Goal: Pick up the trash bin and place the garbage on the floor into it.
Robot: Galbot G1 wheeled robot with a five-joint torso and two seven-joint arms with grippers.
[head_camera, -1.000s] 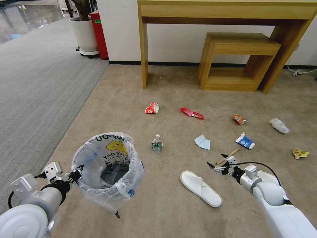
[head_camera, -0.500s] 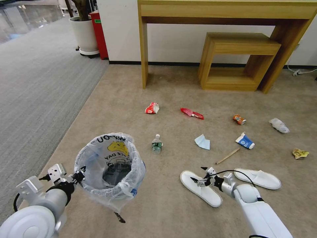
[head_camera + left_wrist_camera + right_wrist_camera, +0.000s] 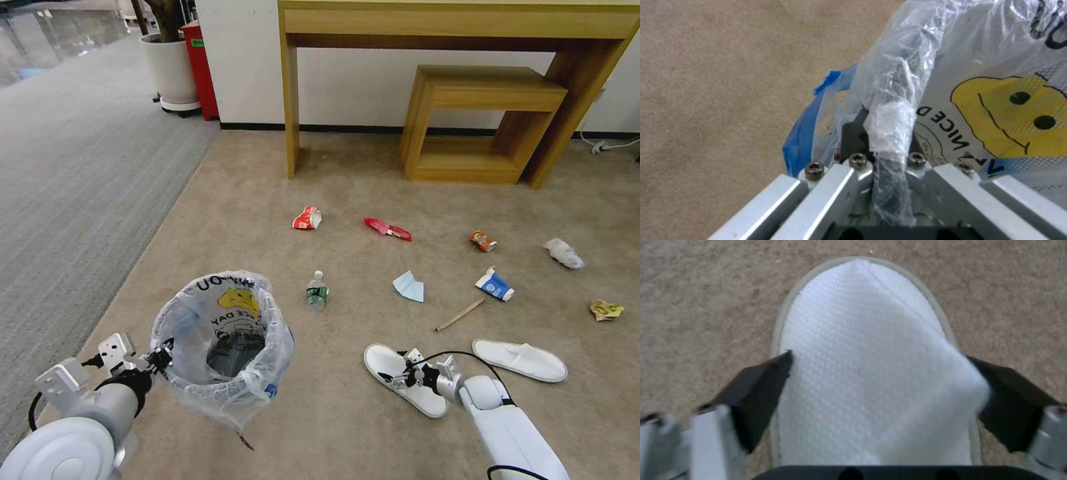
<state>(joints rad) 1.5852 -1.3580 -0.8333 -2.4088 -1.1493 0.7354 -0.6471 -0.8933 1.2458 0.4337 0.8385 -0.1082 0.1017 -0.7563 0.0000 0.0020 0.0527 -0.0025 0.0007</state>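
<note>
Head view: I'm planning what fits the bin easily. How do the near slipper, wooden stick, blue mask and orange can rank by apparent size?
Largest to smallest:
1. near slipper, though it lies closest to the camera
2. wooden stick
3. blue mask
4. orange can, farthest, so partly distance

The right gripper (image 3: 399, 369) has dropped onto the near slipper (image 3: 383, 361), fingers straddling it.

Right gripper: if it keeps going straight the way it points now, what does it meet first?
The nearer white slipper: the open right gripper already straddles its upper, so it would likely press into it, then the carpet.
</note>
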